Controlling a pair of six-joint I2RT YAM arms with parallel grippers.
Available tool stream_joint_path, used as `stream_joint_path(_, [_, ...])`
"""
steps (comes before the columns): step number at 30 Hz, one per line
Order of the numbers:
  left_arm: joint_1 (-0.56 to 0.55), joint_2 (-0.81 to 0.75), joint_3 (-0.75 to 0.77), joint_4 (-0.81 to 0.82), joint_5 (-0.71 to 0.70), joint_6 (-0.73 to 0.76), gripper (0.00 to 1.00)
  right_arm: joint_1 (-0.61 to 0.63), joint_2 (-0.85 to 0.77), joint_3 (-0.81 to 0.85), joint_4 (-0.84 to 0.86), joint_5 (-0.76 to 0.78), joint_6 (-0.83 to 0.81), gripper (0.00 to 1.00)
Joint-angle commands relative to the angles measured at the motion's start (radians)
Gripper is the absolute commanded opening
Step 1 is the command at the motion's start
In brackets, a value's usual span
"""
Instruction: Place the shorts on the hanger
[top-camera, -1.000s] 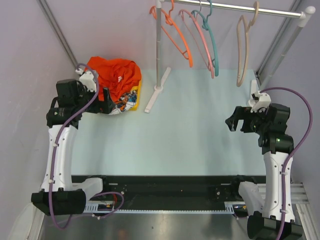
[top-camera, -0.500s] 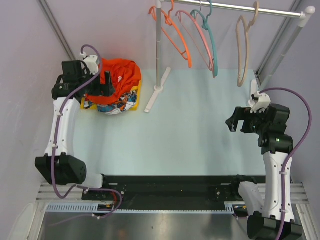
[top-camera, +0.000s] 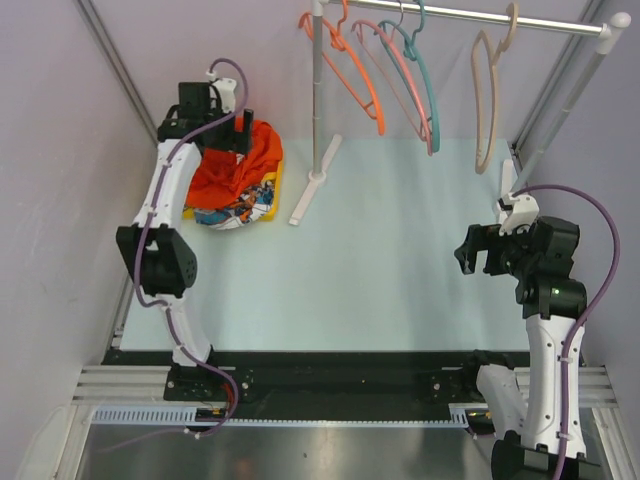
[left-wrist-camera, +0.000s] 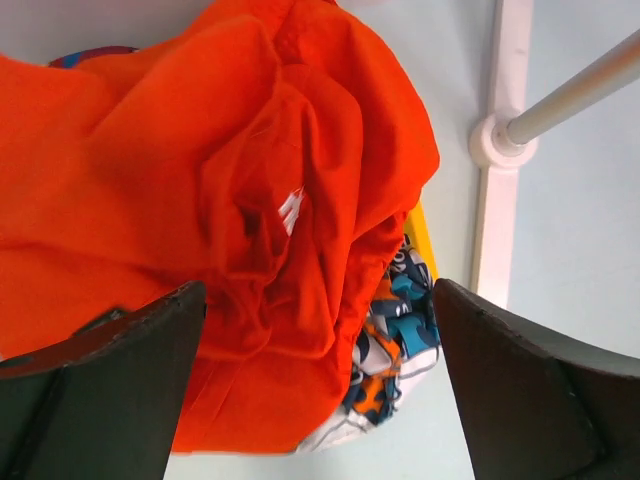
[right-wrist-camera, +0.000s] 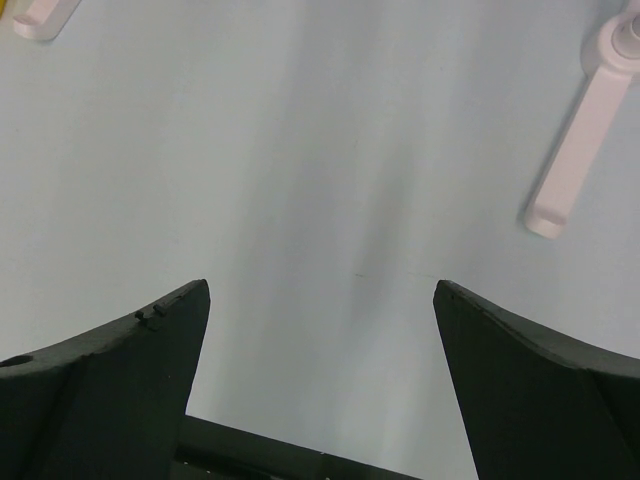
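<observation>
The orange-red shorts (top-camera: 243, 163) lie crumpled on top of a clothes pile at the table's back left. In the left wrist view the shorts (left-wrist-camera: 230, 200) fill most of the frame. My left gripper (top-camera: 224, 140) hangs open and empty just above the pile's far side, its jaws spread wide over the fabric (left-wrist-camera: 318, 295) without touching it. The beige hanger (top-camera: 487, 100) hangs on the rail at the back right. My right gripper (top-camera: 476, 252) is open and empty above the bare table (right-wrist-camera: 320, 285), below and in front of that hanger.
A comic-print garment (top-camera: 238, 207) and a yellow tray (top-camera: 271, 190) lie under the shorts. A white rack pole (top-camera: 318, 90) with a foot (top-camera: 314, 185) stands beside the pile. Orange (top-camera: 350, 70), pink (top-camera: 402, 85) and teal (top-camera: 427, 95) hangers hang on the rail (top-camera: 480, 16).
My left arm has swung from the pile's near left side toward the back, so its gripper now hangs over the shorts. The right arm has barely moved.
</observation>
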Motion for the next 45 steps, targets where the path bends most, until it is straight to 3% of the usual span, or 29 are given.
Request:
stream_joint_path(1, [-0.061, 0.097, 0.052, -0.002, -0.094, 0.092, 0.99, -0.006, -0.022, 0.0, -0.009, 0.021, -0.05, 1.0])
stream_joint_path(9, [-0.112, 0.237, 0.058, 0.014, -0.245, 0.136, 1.0, -0.004, -0.005, -0.002, -0.009, 0.018, -0.059, 1.0])
stream_joint_path(12, [-0.114, 0.271, 0.075, 0.006, -0.278, 0.155, 0.9, -0.004, -0.008, 0.0, -0.009, 0.021, -0.064, 1.0])
stream_joint_path(15, [-0.114, 0.28, 0.08, -0.011, -0.285, 0.175, 0.65, -0.004, -0.013, 0.0, -0.015, 0.022, -0.067, 1.0])
stream_joint_path(16, [-0.112, 0.279, 0.086, -0.026, -0.282, 0.175, 0.5, -0.004, -0.015, 0.0, -0.016, 0.018, -0.068, 1.0])
stream_joint_path(18, [-0.109, 0.265, 0.112, -0.06, -0.254, 0.164, 0.32, -0.004, -0.019, 0.008, -0.016, 0.008, -0.064, 1.0])
stream_joint_path(19, [-0.107, 0.254, 0.129, -0.1, -0.242, 0.156, 0.16, -0.004, -0.021, 0.012, -0.019, 0.004, -0.059, 1.0])
stream_joint_path(22, [-0.101, 0.173, 0.178, -0.14, -0.19, 0.126, 0.0, -0.004, -0.025, 0.035, -0.032, -0.028, -0.05, 1.0])
stream_joint_path(27, [-0.1, 0.01, 0.215, -0.146, -0.128, 0.122, 0.0, -0.004, -0.059, 0.061, -0.035, -0.102, -0.065, 1.0])
stream_joint_path(33, [-0.11, -0.082, 0.411, -0.246, -0.019, 0.095, 0.0, -0.003, -0.11, 0.093, -0.064, -0.264, -0.11, 1.0])
stream_joint_path(45, [-0.32, -0.335, 0.408, -0.112, 0.111, -0.006, 0.0, -0.003, -0.156, 0.156, -0.148, -0.439, -0.206, 1.0])
